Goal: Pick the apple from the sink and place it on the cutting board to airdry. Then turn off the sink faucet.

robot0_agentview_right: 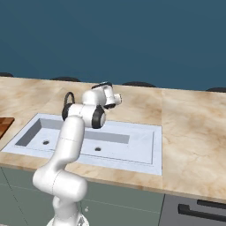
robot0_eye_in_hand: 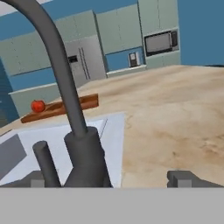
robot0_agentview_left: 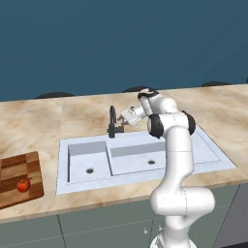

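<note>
We see a long marbled beige counter (robot0_agentview_left: 63,116) under a flat dark teal wall (robot0_agentview_left: 121,43), with grey-green cabinet fronts (robot0_agentview_left: 97,227) below it. Set into the counter is the sink (robot0_agentview_left: 213,155), a pale blue-white rectangle with two basins, each with a dark drain. At the sink's back rim stands the slim black sink faucet (robot0_agentview_left: 112,123), upright with a curved spout. Left of the sink lies the cutting board (robot0_agentview_left: 19,167), dark checkered wood, and the small round red apple (robot0_agentview_left: 23,184) rests on it. Our gripper (robot0_agentview_left: 124,118) hovers just beside the faucet, jaws spread wide and empty. The hand view alone shows the faucet's thick dark base close up, its thin lever (robot0_eye_in_hand: 46,162), and a far wall of cabinets with a microwave (robot0_eye_in_hand: 161,42).
</note>
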Robot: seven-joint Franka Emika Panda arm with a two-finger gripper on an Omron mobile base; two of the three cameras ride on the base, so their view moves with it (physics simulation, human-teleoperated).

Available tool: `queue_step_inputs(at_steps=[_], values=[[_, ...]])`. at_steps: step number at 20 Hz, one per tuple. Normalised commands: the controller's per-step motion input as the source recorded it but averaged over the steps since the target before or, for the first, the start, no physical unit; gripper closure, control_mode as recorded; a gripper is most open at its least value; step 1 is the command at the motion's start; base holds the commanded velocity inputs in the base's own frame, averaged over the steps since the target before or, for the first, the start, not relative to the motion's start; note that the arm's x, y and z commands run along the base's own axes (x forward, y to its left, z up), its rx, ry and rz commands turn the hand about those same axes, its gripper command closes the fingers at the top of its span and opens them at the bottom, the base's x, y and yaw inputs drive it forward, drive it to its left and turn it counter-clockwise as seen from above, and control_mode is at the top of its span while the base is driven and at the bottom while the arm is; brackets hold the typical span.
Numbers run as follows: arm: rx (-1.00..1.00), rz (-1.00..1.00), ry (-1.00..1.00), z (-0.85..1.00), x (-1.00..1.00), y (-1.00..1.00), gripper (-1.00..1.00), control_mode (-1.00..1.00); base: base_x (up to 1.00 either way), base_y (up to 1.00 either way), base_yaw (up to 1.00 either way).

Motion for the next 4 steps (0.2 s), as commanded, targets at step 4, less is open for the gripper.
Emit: queue_step_inputs(at_steps=[4], values=[[-0.03,0.0,0.0,0.32,0.31,0.8,-1.0,-1.0,0.0,0.0,0.0]])
